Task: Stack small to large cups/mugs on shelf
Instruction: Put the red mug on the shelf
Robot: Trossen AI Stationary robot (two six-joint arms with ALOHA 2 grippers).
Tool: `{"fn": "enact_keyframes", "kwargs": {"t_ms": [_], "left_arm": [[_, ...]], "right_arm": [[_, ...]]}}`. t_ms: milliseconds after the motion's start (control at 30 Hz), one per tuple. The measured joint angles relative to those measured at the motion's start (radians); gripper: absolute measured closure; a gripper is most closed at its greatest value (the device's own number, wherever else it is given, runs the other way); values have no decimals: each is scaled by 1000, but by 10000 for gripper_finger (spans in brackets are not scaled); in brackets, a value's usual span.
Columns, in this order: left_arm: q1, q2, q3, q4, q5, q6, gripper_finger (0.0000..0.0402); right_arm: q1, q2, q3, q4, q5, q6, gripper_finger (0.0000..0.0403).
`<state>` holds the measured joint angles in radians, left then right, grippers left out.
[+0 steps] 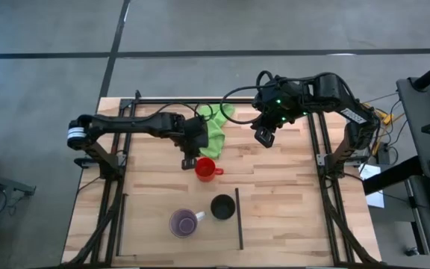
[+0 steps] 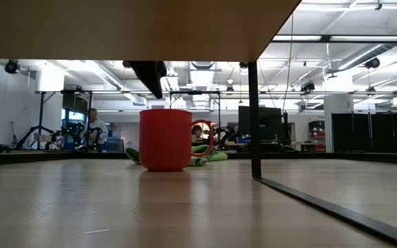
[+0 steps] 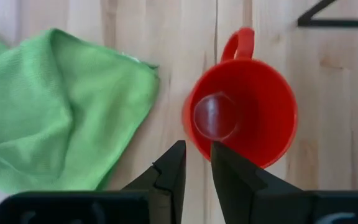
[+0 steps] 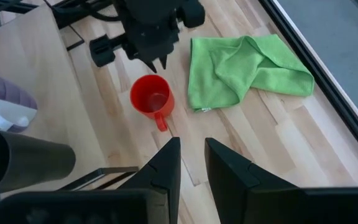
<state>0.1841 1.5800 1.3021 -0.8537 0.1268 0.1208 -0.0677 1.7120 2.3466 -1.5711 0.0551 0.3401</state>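
The red handled mug [image 1: 205, 169] stands upright on its base on the table, mid-table, its handle toward the right edge; it also shows in the low view [image 2: 165, 140]. My left gripper [image 1: 189, 160] hangs part open just above the mug's rim on the side away from the handle [image 3: 197, 152]; the low view shows its tip [image 2: 158, 93] slightly above the rim. The purple cup [image 1: 184, 222] and the black cup [image 1: 222, 206] stand on the shelf patch [image 1: 155, 205] near the front. My right gripper [image 1: 263, 137] is part open and empty, raised at the far right [image 4: 192, 149].
A green cloth [image 1: 216, 123] lies crumpled behind the mug, at the table's far side. Thin black bars [image 1: 239, 218] edge the shelf patch; one upright bar [image 2: 255, 117] stands right of the mug in the low view. People show in the room beyond.
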Motion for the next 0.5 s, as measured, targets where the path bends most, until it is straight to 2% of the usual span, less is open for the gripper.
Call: {"fn": "enact_keyframes", "kwargs": {"t_ms": [200, 500], "left_arm": [[0, 9, -21, 88, 81, 66, 340], [0, 55, -42, 143, 86, 79, 341]], "right_arm": [[0, 6, 0, 0, 0, 0, 335], [0, 5, 0, 0, 0, 0, 335]]}}
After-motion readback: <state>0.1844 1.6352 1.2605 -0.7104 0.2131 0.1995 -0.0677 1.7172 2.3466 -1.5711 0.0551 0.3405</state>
